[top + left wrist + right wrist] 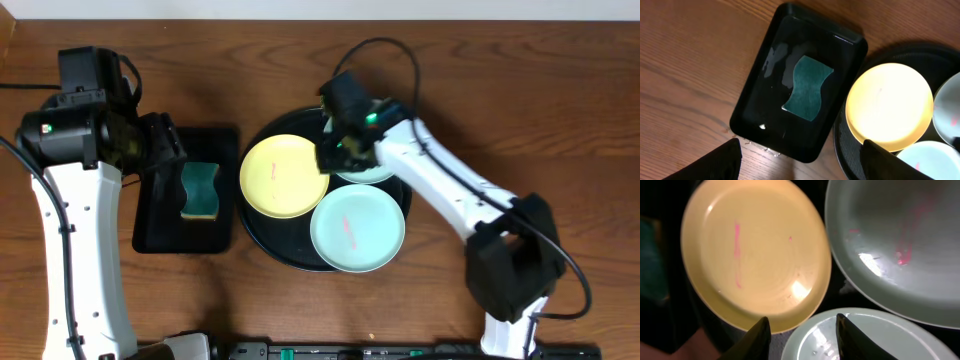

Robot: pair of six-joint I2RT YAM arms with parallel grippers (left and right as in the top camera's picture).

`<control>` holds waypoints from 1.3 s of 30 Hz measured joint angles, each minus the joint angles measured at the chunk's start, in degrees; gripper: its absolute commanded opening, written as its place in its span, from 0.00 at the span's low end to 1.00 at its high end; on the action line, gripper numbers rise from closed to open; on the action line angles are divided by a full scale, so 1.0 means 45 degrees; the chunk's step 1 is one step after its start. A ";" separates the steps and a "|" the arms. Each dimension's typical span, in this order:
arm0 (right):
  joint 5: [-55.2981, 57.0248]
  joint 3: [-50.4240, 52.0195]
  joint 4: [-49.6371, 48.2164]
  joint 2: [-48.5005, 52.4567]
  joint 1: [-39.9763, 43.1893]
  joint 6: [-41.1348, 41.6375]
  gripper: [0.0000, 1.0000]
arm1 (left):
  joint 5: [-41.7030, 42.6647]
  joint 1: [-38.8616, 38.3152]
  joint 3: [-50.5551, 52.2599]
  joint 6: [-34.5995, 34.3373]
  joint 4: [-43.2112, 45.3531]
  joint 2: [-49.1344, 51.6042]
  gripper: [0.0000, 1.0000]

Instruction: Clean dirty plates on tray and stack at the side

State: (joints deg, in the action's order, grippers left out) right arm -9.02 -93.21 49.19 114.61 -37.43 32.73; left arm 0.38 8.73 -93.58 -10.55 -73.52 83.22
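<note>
Right end effector [802, 321], jaws partly open, hovers by the pale yellow round plastic plate [755, 255] at upper left; we should straddle its rim squarely.

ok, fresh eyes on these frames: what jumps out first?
Three plates crowd the round black tray mid-table: a pale yellow plate on its left, a near aqua plate and a far aqua plate, all streaked with pink. The right gripper hovers open just above them. To the left, a teal sponge lies in a smaller rectangular tray below the open left gripper.
</note>
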 measured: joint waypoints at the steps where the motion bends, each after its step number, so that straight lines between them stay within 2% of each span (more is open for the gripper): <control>1: 0.0151 0.0000 -0.0068 0.0073 -0.0112 0.0102 0.38 | -0.0024 0.0000 0.0000 0.0000 0.0000 0.0015 0.77; 8: 0.1472 -0.0005 -0.0345 0.0913 -0.0738 0.0792 0.24 | -0.0087 0.0000 0.0000 0.0000 0.0000 0.0228 0.76; 19: 0.2599 0.0000 -0.0534 0.1948 -0.0806 0.1025 0.20 | -0.0087 0.0000 0.0000 0.0000 0.0000 0.0306 0.77; 25: 0.2788 -0.0005 -0.0782 0.2035 -0.0806 0.1088 0.14 | -0.0087 0.0000 0.0000 0.0005 0.0000 0.0306 0.77; 33: 0.2798 -0.0087 -0.0952 0.2516 -0.0845 0.1273 0.01 | -0.0136 0.0000 0.0019 0.0121 0.0010 0.0578 0.77; 36: 0.2788 -0.0131 -0.0962 0.2516 -0.0845 0.1307 0.01 | -0.0170 0.0000 0.0029 0.0301 0.0087 0.1010 0.74; 39: 0.2793 -0.0131 -0.0976 0.2516 -0.0845 0.1297 0.01 | -0.0175 0.0000 0.0073 0.0627 0.0136 0.1549 0.67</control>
State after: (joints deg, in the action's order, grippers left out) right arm 3.55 -93.80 44.80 125.93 -41.23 38.57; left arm -0.40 8.73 -93.25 -7.73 -72.90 90.19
